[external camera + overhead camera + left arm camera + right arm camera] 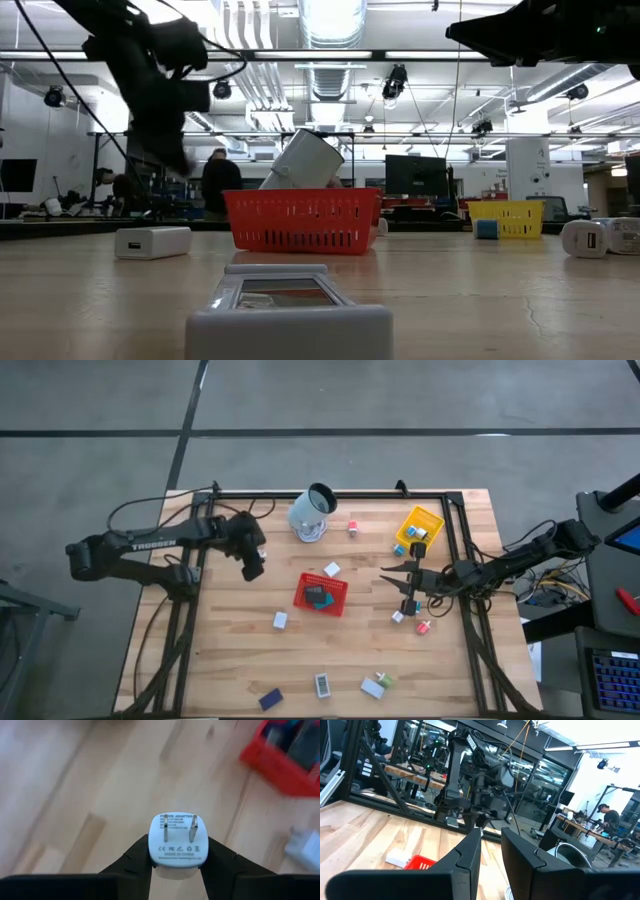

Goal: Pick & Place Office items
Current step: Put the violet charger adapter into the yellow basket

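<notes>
Two mesh trays (322, 596), one cup (313, 512), table (230, 660).

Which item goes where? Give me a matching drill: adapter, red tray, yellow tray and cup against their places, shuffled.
Items:
1. adapter
2. red tray
3. yellow tray
4. cup

Places:
a. far right of the table
b. tilted, far middle of the table
c. in the left gripper jaws
d. middle of the table

Pairs: 1-c, 2-d, 3-a, 4-b
</notes>
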`<state>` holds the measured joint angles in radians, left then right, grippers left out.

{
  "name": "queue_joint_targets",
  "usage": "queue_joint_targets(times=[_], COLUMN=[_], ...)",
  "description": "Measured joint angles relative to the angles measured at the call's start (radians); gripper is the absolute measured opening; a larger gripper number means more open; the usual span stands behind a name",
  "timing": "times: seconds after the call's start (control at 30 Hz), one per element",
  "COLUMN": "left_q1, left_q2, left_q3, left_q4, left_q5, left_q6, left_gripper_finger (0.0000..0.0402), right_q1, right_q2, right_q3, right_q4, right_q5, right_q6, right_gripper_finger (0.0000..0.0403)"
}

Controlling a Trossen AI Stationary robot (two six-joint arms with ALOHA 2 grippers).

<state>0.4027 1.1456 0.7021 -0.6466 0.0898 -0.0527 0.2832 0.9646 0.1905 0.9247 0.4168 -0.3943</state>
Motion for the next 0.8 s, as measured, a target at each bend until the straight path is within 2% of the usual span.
queue_joint_targets(times=[0.5,0.8], left_q1=[-0.093,-0.155], left_q2=[0.057,0.146], left_q3=[-0.005,-0.087], left_q4=[0.521,0.949], left_q5=[0.036,0.076], left_q6=[0.121,0.208], left_gripper_finger=[0.0128,0.0128], right_q1=[0.000,-0.042], right_q2=[0.000,0.000], right_q3=[0.000,0.000], right_q4=[-0.001,-0.030], right_q5=[0.002,-0.009], right_q6=[0.004,0.091], right_gripper_finger=[0.0073,0.0073])
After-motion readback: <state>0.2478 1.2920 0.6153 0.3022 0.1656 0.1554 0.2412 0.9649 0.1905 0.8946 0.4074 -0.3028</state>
